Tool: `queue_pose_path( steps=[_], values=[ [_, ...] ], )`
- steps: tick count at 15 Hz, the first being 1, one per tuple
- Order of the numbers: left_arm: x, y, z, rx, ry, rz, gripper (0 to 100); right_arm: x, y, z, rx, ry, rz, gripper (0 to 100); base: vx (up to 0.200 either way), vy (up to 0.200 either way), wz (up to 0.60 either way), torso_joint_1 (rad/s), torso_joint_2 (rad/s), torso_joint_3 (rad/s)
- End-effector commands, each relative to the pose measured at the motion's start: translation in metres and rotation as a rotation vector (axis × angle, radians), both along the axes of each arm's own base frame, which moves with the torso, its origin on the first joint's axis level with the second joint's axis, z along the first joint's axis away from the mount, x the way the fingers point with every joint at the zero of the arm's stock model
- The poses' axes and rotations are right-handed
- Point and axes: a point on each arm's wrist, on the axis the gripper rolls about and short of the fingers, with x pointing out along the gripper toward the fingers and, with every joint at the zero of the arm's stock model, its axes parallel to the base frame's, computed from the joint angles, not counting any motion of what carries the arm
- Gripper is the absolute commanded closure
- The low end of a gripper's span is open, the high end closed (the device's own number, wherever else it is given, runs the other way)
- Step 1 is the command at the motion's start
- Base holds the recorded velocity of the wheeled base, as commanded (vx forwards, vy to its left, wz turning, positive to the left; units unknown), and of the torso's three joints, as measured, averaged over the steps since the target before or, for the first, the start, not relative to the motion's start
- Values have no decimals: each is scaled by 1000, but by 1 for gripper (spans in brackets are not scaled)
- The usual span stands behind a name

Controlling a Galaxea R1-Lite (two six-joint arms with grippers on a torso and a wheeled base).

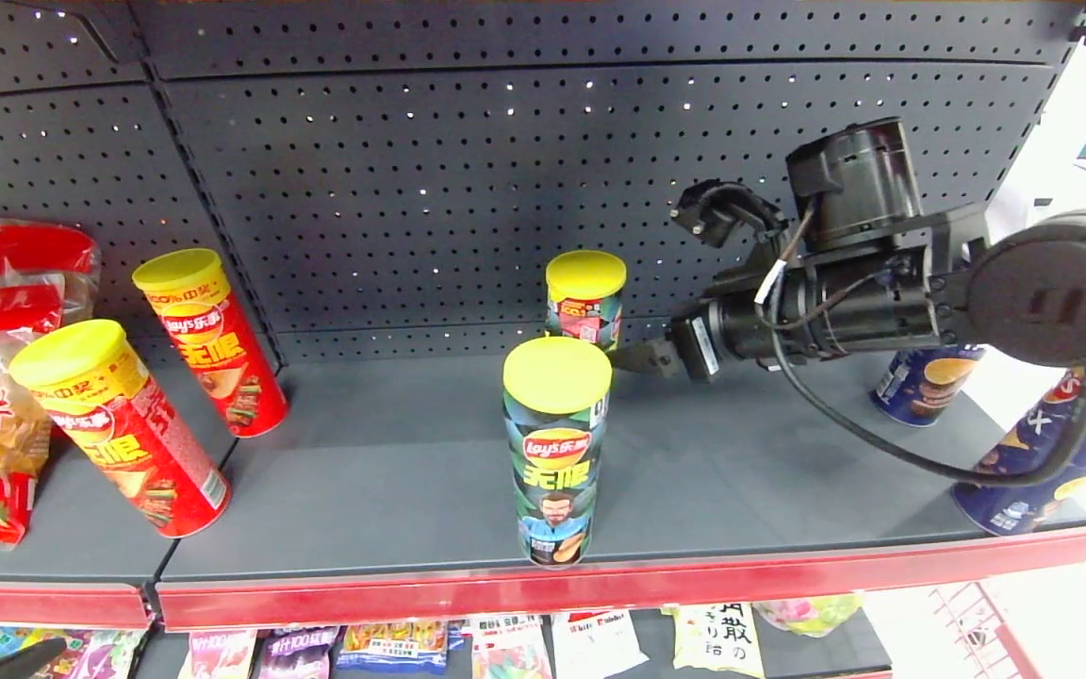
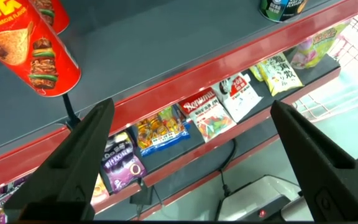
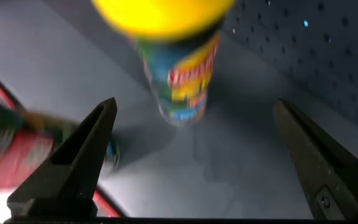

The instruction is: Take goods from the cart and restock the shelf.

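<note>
Back green can (image 1: 585,297), yellow-lidded, upright at the rear of the grey shelf (image 1: 392,471), close to the pegboard (image 1: 411,189). In the right wrist view this can (image 3: 182,74) stands just ahead of the right gripper (image 3: 194,106), in line with the gap between its spread fingers (image 3: 86,149), which grasp nothing. In the head view the right gripper (image 1: 642,358) lies just beside the can's lower part, on the robot's right; contact cannot be judged. Front green can (image 1: 557,448), upright near the shelf's red edge, in front of the back one. Two red cans (image 1: 213,339) stand to the left; a blue can (image 1: 925,382) stands behind the right arm. Left gripper (image 2: 191,104): fingers spread, empty, held below the shelf edge, over snack packets (image 2: 210,115) on the lower level.
</note>
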Motion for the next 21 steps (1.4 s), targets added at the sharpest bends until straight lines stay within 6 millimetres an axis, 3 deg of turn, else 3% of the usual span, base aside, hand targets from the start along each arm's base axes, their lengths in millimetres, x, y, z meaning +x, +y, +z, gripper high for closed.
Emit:
queue_pose_path(
  steps=[1, 7, 8, 16, 19, 21],
  values=[
    [5, -3, 2, 16, 29, -4, 0, -34, -25, 11, 12, -10, -15, 0, 0, 0, 0, 0, 0, 0],
    [16, -10, 7, 40, 82, -18, 0, -112, -73, 12, 37, -21, -75, 0, 0, 0, 0, 0, 0, 0],
    [21, -13, 11, 47, 101, -26, 0, -142, -85, 2, 41, -16, -53, 0, 0, 0, 0, 0, 0, 0],
    [51, -32, 22, 94, 207, -47, 0, -263, -163, -49, 131, -201, -143, 0, 0, 0, 0, 0, 0, 0],
    [63, -39, 25, 110, 244, -49, 0, -288, -178, -70, 165, -289, -241, 0, 0, 0, 0, 0, 0, 0],
    [79, -48, 30, 94, 274, -40, 0, -288, -180, -71, 167, -292, -399, 0, 0, 0, 0, 0, 0, 0]
  ],
)
